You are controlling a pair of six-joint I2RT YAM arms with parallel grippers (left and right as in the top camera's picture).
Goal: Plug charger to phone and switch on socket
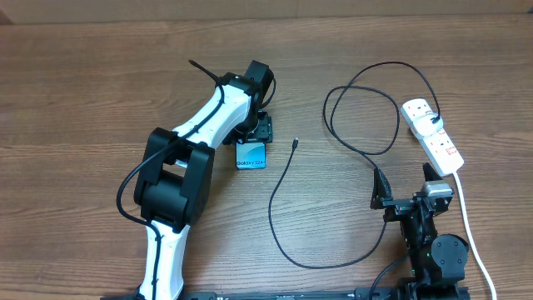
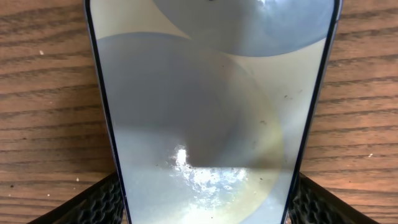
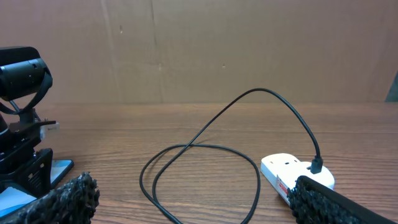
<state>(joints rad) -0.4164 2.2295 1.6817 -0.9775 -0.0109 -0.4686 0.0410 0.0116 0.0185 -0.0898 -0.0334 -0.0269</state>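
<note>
Wood table [image 1: 83, 67], two arms, one phone.
Left gripper [image 2: 202, 202] straddles the phone [image 2: 205, 106], pads [image 2: 102, 199] right at both long edges in the wrist cam. Can't tell if it's actually squeezing, and overhead only shows the phone's lower end poking out. Right gripper [image 1: 405, 187] is spread wide, empty. The charger [image 1: 279, 221] tip lies just right of the phone, apart from it. Its plug sits in the socket [image 1: 433, 137], clearest from the right wrist.

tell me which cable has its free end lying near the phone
The thin black charger, its tip lying loose just right of the phone; the thick white cord runs from the socket, far from it.
</note>
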